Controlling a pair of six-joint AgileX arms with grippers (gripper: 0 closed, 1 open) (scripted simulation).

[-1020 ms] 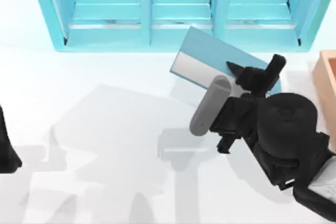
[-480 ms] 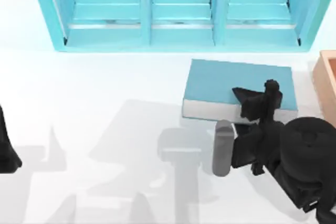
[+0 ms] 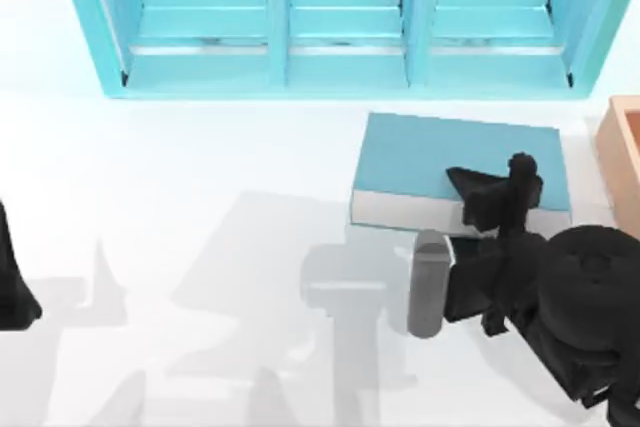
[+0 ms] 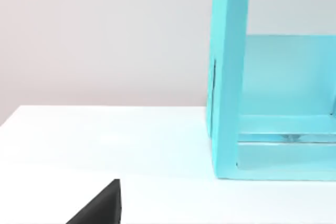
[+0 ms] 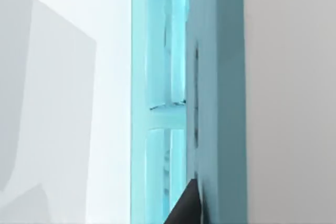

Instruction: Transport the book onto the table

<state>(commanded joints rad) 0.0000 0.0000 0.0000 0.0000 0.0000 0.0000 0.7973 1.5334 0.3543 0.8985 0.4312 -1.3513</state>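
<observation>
Book [image 3: 430, 162], thick light-blue hardcover: held level above white table [image 3: 200, 167], before turquoise shelf unit [image 3: 340, 17]. Right gripper [image 3: 490, 192] on its near edge; fingers holding it. Placement not yet done; book still being carried. Left arm parked at left edge.
</observation>
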